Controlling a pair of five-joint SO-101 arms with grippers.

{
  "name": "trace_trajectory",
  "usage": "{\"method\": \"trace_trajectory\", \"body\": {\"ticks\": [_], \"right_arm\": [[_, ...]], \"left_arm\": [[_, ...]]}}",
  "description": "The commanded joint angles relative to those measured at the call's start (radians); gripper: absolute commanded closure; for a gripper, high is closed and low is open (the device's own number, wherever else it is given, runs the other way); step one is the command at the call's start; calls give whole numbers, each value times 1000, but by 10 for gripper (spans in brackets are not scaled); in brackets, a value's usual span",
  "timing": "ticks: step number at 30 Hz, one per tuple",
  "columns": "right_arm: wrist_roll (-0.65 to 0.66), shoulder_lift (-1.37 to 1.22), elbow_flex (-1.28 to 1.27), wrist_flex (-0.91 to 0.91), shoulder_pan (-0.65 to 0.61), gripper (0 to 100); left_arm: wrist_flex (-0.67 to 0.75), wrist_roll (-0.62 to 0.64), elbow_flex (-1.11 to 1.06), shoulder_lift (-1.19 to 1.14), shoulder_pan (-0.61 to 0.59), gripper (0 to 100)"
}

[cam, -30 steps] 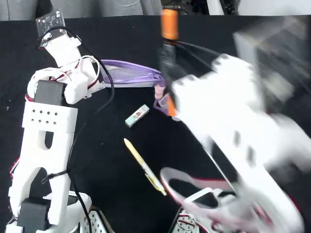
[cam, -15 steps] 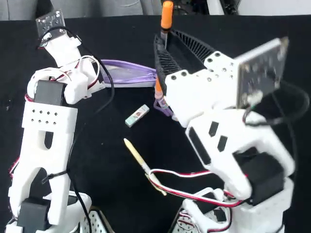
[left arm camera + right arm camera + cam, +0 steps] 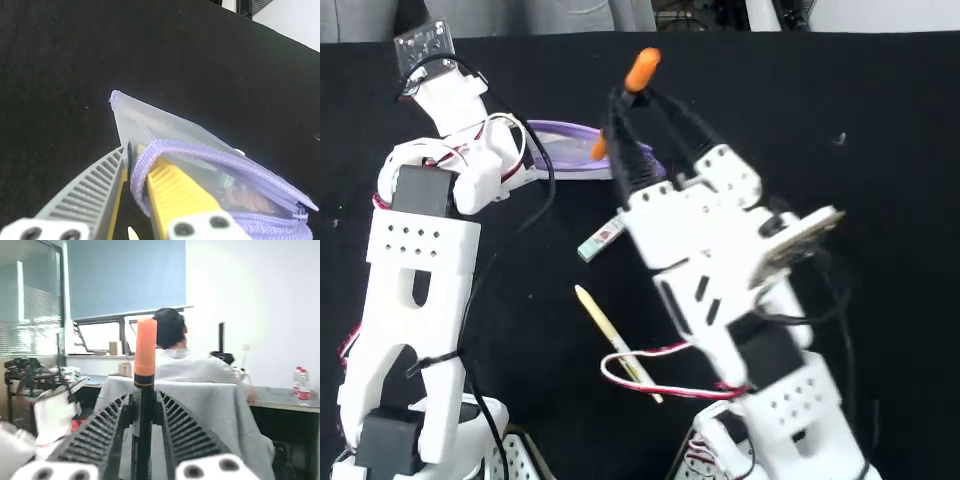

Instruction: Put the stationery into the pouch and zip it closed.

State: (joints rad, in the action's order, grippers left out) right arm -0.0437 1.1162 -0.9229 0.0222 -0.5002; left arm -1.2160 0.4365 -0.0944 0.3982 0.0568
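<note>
At the table's left, the left gripper (image 3: 136,159) was clamped on one end of the pouch (image 3: 570,152), grey jaw on one side and yellow jaw on the other. The pouch was see-through mesh with a lilac zipper band, was held up over the far side of the table and was partly unzipped, with something pinkish inside that was too blurred to name. Right of that arm, nearer the middle, a small eraser-like block (image 3: 602,238) in a pale green-and-white sleeve lay flat on the cloth, apart from the pouch. Nearer the front edge, a slim yellow pen (image 3: 600,318) lay diagonally, its far tip pointing toward the block and its near end passing under a red-and-white cable of the right arm. Right of centre, the right gripper (image 3: 144,399) was closed on a black marker (image 3: 641,70) with an orange cap, pinched between its two black ribbed jaws. The marker stood tilted, cap upward, with its orange lower end over the pouch's rim in the high view; contact could not be judged. The table (image 3: 880,200) was covered in plain black cloth. Behind it, the room had a window with blinds (image 3: 30,320), a white wall (image 3: 250,295), and bottles (image 3: 301,381) on a desk at the far right.
</note>
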Motion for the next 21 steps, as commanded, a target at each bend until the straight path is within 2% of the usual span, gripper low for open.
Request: {"method": "trace_trajectory", "body": {"ticks": [1,6,18,21], "right_arm": [[-8,21,-101,204,-21,988],[-8,19,-211,376,-21,988],[-8,-242,-231,399,44,988],[-6,-292,-243,499,46,988]], "left_arm": [[20,-5,-5,-14,18,971],[20,-6,-5,-8,19,971],[18,-5,-5,-6,19,971],[18,-5,-5,-6,21,971]]}}
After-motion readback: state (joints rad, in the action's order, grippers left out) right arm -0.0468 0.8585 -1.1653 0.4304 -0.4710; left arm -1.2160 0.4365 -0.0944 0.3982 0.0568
